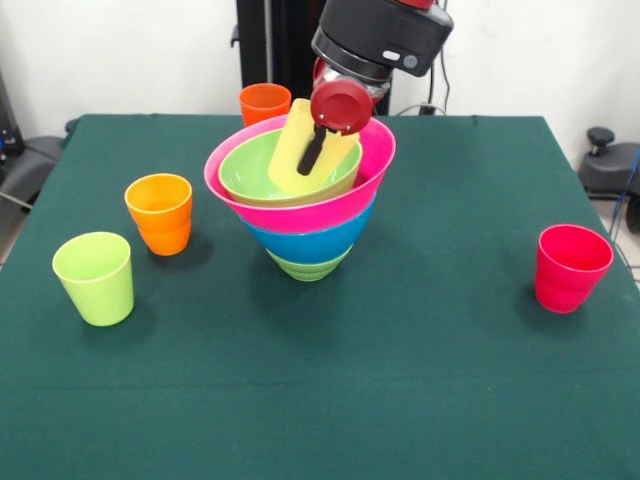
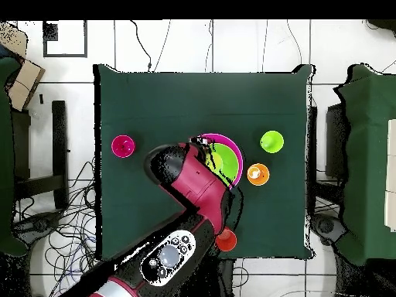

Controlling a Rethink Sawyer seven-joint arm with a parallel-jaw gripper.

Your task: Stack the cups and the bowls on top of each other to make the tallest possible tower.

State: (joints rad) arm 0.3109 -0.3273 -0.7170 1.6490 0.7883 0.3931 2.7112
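The tower (image 1: 305, 215) stands mid-table: a light green bowl (image 1: 308, 266) at the bottom, then the blue bowl (image 1: 310, 243), the pink bowl (image 1: 372, 160), and the small light green bowl (image 1: 250, 165) nested on top. My gripper (image 1: 310, 158) comes down from above and is shut on the pale yellow cup (image 1: 290, 150), holding it tilted with its lower end inside the small green bowl. One black finger (image 1: 313, 148) lies across the cup's front. A dark red round piece (image 1: 341, 103) sits under the wrist; it is part of my gripper. In the overhead view the arm covers most of the tower (image 2: 235, 155).
Loose upright cups: lime green (image 1: 95, 278) (image 2: 271, 141) and orange (image 1: 160, 213) (image 2: 257, 174) left of the tower, a second orange (image 1: 264, 102) (image 2: 225, 240) behind it near the pedestal, and pinkish-red (image 1: 572, 267) (image 2: 122, 145) far right.
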